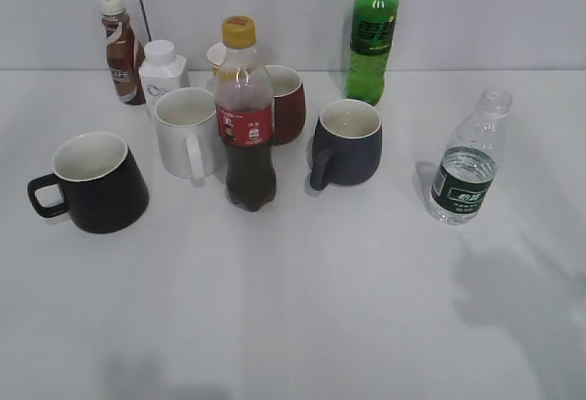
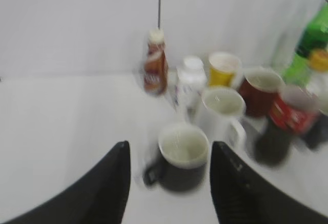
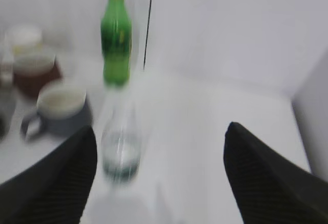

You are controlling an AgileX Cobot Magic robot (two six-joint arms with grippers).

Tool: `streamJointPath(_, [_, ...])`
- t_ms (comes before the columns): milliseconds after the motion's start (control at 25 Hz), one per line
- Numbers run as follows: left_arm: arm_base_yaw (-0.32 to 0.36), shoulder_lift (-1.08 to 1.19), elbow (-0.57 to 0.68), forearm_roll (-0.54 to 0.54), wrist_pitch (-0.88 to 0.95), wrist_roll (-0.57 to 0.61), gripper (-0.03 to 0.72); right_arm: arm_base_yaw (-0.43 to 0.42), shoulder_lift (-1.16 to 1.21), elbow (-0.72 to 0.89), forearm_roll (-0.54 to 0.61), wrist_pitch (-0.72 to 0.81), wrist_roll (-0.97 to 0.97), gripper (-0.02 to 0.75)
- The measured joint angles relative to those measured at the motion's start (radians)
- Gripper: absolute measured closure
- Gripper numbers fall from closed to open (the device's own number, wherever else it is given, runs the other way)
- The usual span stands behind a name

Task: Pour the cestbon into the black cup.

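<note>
The cestbon, a small clear uncapped bottle with a dark green label, stands upright at the right of the table. It shows blurred in the right wrist view, just inside my left finger. The black cup with white inside and loop handle stands at the left. It also shows in the left wrist view, ahead between my fingers. My left gripper is open and empty. My right gripper is open wide and empty. Neither gripper shows in the exterior view.
A red-labelled dark-drink bottle stands mid-table, with a white mug, a dark red mug and a grey-blue mug around it. A tall green soda bottle, a brown coffee bottle and a white jar stand along the back wall.
</note>
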Motion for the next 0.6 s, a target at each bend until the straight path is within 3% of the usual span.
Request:
streamJointPath(200, [0.000, -0.195, -0.004, -0.023, 0.309, -0.001, 0.287, 0.000, -0.274, -0.001, 0.027, 0.436, 0.000, 0.146])
streamJointPath(360, [0.000, -0.264, -0.004, -0.021, 0.509, -0.003, 0.287, 0.000, -0.432, -0.001, 0.032, 0.694, 0.000, 0.146])
streamJointPath(600, [0.000, -0.271, 0.070, 0.025, 0.546, -0.003, 0.333, 0.000, -0.530, 0.064, 0.010, 0.741, 0.000, 0.146])
